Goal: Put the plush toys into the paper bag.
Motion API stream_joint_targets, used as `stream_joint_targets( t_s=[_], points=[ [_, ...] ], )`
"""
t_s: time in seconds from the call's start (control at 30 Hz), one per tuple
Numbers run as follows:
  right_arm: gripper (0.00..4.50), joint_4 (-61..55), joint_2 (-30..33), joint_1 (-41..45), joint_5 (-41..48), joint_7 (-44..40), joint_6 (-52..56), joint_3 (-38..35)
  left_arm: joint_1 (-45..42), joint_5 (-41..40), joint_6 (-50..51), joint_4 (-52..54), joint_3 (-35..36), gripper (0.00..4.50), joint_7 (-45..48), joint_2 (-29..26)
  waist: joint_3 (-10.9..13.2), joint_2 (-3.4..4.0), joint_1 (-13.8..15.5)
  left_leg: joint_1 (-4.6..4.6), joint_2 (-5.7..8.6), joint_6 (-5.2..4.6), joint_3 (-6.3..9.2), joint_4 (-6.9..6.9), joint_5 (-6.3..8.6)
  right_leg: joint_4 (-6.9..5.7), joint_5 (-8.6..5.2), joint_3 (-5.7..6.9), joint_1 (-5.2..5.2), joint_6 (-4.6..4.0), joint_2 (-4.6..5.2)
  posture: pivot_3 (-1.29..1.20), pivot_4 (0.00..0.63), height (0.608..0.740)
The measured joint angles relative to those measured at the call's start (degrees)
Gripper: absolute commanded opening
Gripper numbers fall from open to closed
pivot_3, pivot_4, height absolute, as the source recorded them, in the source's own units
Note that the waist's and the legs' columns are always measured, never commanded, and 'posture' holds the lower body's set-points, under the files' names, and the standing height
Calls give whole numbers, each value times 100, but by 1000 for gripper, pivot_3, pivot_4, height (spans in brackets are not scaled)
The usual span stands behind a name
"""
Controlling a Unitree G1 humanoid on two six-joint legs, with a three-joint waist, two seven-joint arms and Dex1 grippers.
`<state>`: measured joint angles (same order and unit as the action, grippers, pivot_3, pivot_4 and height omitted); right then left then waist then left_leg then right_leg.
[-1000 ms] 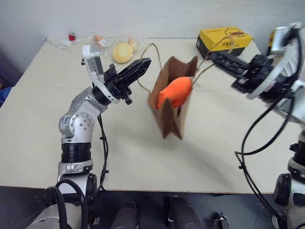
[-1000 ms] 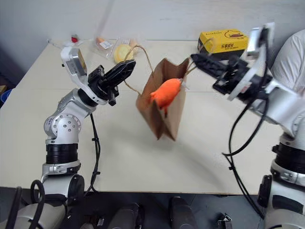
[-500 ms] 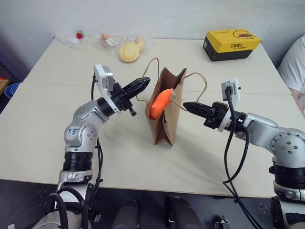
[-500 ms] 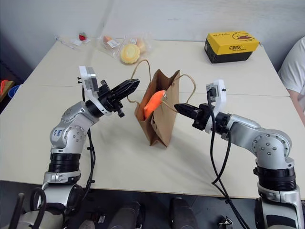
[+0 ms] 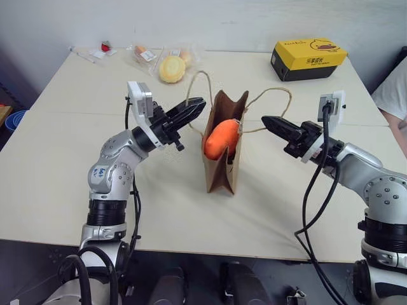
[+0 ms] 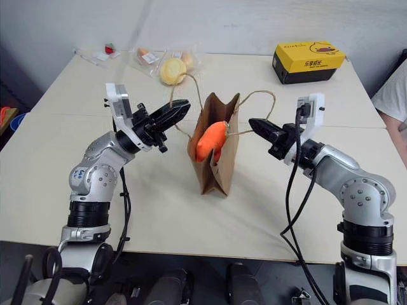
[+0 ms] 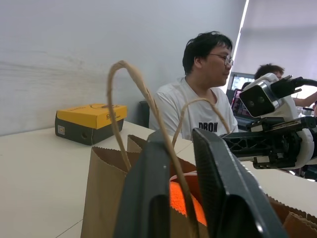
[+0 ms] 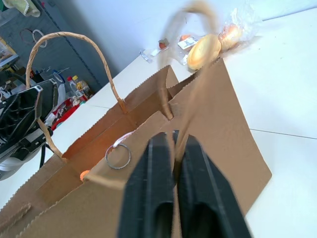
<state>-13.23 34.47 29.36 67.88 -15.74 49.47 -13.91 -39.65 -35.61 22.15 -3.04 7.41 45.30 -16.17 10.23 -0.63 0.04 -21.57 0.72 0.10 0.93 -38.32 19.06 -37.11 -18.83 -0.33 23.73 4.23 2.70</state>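
Paper bag (image 5: pixel 219 166) between both pincers

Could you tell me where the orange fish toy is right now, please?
In the head views, the fish sits in the open top of the paper bag, standing mid-table between the left tool and right tool.

Robot arms: silver-grey housings, black fittings.
Left arm (image 5: pixel 108 175) and right arm (image 5: pixel 375 190) have rounded silver joints, black ribbed collars, loose black cables, white wrist camera blocks, black fingers.
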Motion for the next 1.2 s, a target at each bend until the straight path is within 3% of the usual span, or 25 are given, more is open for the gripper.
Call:
stream_joint_targets(
  t_s=[0.27, 0.3, 0.7, 0.8, 0.97, 1.13, 1.17, 1.2],
  points=[
    [4021, -149, -96, -100, 68, -424, -160, -353, -14, -45, 88, 0, 36, 4370, 53, -5, 0, 0, -7, 1, 0, 0, 0, 0, 0, -1, 0, -1, 0, 0, 0, 0, 150, 740],
    [4379, -165, -67, -108, 65, -478, -159, -365, -14, -44, 89, 1, 47, 4500, 52, -12, 0, 0, -7, 1, 0, 0, -1, 0, 0, -2, 0, 0, 0, 0, 0, 0, 150, 740],
    [4448, -832, 935, -1143, 17, -2153, -161, -777, 561, -61, 206, 401, 103, 4500, 249, -670, 0, 0, 4, 7, 1, -1, 0, 1, 0, 4, 0, -2, -7, 0, 0, 0, 150, 740],
    [3857, -908, 1130, -1811, -407, -2602, -327, -756, 1039, -256, 429, 789, 231, 4500, 357, -990, 0, 0, 0, 13, 0, -1, 1, 11, 1, 7, 0, -3, -12, 0, 0, 0, 150, 740],
    [2130, -511, 1272, -2393, -3052, -3216, -2273, 495, 1994, -305, 679, 1510, 335, 4500, 258, -1231, 0, 0, -13, 22, 2, -1, -5, 3, 1, 21, 0, -10, -15, 0, 1, 0, 150, 740],
    [285, 102, 295, -2063, -4225, -3049, -3497, 1225, 2198, -94, 653, 1929, 27, 4500, 164, -1264, -1, 2, -11, 37, 4, 7, -5, 4, -4, 10, 0, -11, -19, -1, 0, 0, 150, 740],
    [14, 210, 175, -2000, -4410, -2978, -3654, 1339, 2265, -6, 620, 1986, -52, 4500, 147, -1260, -1, 2, -12, 37, 4, 8, -4, 6, -4, 11, 0, -11, -19, -1, 0, 0, 150, 740],
    [14, 316, 49, -1947, -4618, -2910, -3788, 1432, 2316, 74, 574, 2026, -157, 4500, 97, -1230, -1, 2, -13, 36, 4, 8, -3, 7, -4, 13, 0, -10, -18, -2, 0, 0, 150, 740]
  ],
)
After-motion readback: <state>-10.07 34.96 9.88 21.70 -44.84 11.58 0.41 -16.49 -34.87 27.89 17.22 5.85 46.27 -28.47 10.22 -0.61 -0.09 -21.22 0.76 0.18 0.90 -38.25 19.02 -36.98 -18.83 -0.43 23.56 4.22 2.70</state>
